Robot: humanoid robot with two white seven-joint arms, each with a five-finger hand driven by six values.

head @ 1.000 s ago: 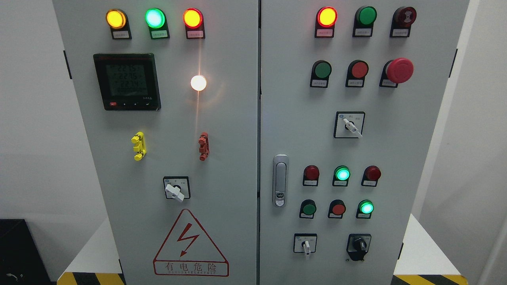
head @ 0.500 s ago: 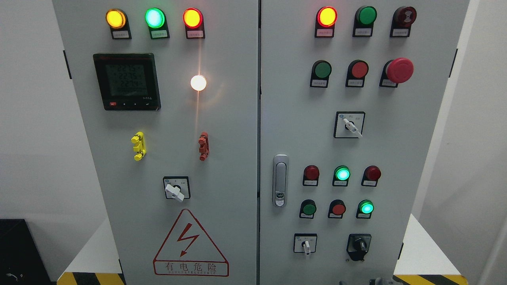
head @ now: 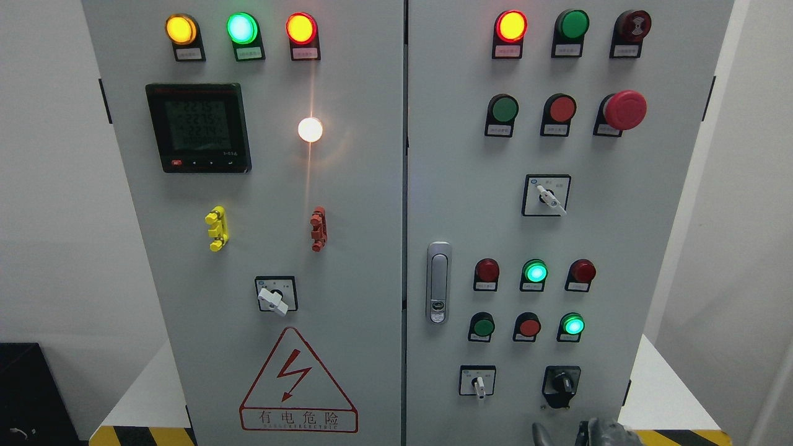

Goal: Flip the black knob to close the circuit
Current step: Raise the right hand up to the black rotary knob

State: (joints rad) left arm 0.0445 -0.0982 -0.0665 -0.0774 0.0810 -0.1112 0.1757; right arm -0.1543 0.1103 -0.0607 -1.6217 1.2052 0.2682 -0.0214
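Note:
The black rotary knob [head: 562, 383] sits in a black square mount at the lower right of the grey cabinet's right door [head: 458, 186]. Its handle is turned a little off upright. My right hand [head: 585, 432] just shows at the bottom edge, directly below the knob and apart from it. Only its dark grey top is in view. My left hand is out of view.
A white selector switch [head: 477, 384] sits to the left of the knob. Green, red and dark push buttons and lamps [head: 535, 272] are above it. A silver door handle [head: 438, 282] is at the door's left edge. A red emergency stop [head: 625, 110] sticks out at the upper right.
My right hand has risen into view at the bottom edge below the black knob. The panel and its switches have not changed.

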